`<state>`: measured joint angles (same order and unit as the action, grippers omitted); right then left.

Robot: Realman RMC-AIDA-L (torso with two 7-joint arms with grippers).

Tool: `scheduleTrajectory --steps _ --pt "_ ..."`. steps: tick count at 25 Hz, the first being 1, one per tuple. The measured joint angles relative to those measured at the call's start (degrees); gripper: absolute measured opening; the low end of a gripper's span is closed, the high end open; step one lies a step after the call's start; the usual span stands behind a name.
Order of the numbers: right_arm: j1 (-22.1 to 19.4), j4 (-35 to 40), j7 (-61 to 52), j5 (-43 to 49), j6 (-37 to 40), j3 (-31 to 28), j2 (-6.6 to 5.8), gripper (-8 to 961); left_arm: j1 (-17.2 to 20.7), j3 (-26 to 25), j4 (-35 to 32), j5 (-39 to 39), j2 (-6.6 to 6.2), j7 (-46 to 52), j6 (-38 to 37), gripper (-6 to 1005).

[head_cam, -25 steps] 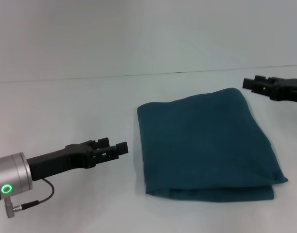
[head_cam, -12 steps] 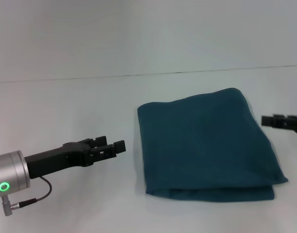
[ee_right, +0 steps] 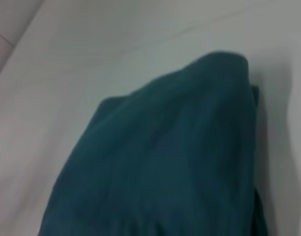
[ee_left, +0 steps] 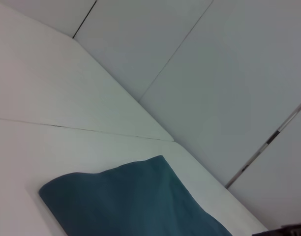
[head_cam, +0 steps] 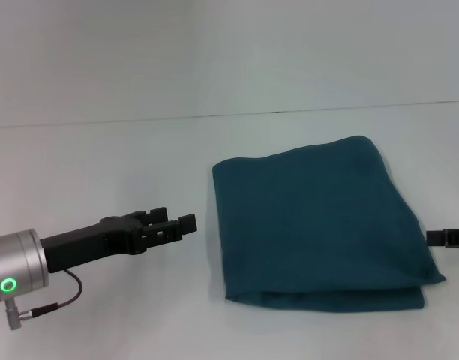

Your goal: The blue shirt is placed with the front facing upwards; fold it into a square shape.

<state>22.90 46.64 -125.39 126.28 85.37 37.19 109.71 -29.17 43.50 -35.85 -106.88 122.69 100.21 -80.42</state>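
The blue shirt [head_cam: 316, 221] lies folded into a rough square on the white table, right of centre, with layered edges along its near side. No lettering shows. It also fills the right wrist view [ee_right: 165, 162] and shows low in the left wrist view [ee_left: 126, 201]. My left gripper [head_cam: 169, 223] hovers to the left of the shirt, a short gap from its left edge, open and holding nothing. Only a dark tip of my right gripper [head_cam: 448, 238] shows at the right edge, beside the shirt's near right corner.
The white table [head_cam: 102, 165] stretches to the left of and behind the shirt. Its back edge meets a pale wall [head_cam: 229, 52]. A cable [head_cam: 61, 300] hangs under my left wrist.
My right gripper has moved from the back right toward the near side along the right edge and is now nearly out of view. The left gripper has barely shifted. The shirt has not moved.
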Motion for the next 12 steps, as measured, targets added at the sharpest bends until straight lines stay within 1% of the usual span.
scheduleTrajectory --steps 4,12 --pt "0.99 -2.49 0.01 1.08 -1.20 -0.04 -0.03 616 -0.01 0.00 0.00 0.01 0.00 -0.12 0.00 902" --pt "2.28 -4.41 -0.07 3.11 -4.01 0.44 0.71 616 0.33 -0.27 0.00 0.02 0.00 -0.40 0.09 902"
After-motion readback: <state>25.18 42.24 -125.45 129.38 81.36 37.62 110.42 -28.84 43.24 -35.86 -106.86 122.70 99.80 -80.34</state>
